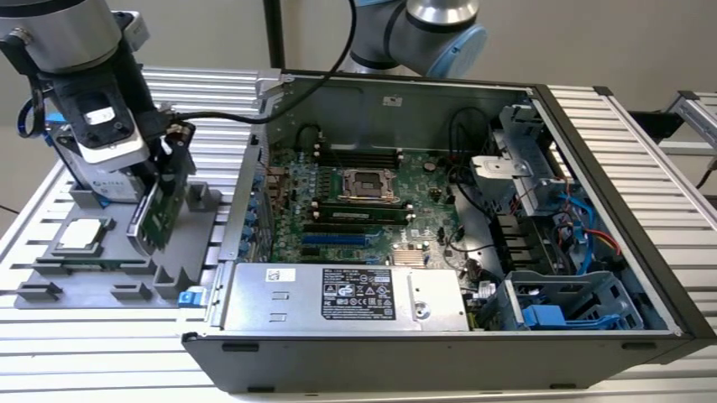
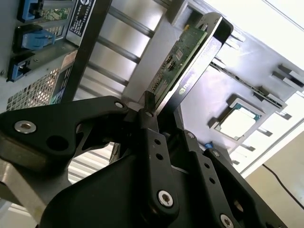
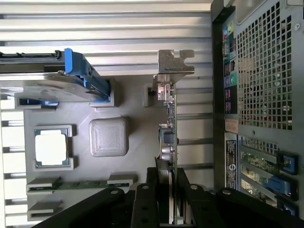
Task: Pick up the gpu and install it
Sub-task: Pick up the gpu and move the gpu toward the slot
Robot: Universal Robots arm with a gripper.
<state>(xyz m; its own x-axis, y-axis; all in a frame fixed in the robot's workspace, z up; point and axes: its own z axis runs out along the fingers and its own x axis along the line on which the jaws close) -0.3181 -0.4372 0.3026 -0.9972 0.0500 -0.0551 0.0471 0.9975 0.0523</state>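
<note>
The gripper (image 2: 153,113) is clamped on the middle of the upper long edge of the gpu (image 2: 186,64). The card stands on edge at the grey parts tray (image 1: 67,277), its long axis running crosswise below the gripper. The open computer case (image 1: 605,159) sits just beside, toward the exterior view's right.

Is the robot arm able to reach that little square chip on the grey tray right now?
Probably not yet. The chip lies uncovered in its pocket, but the end effector is shut on the green card, so it has no free grip.
</note>
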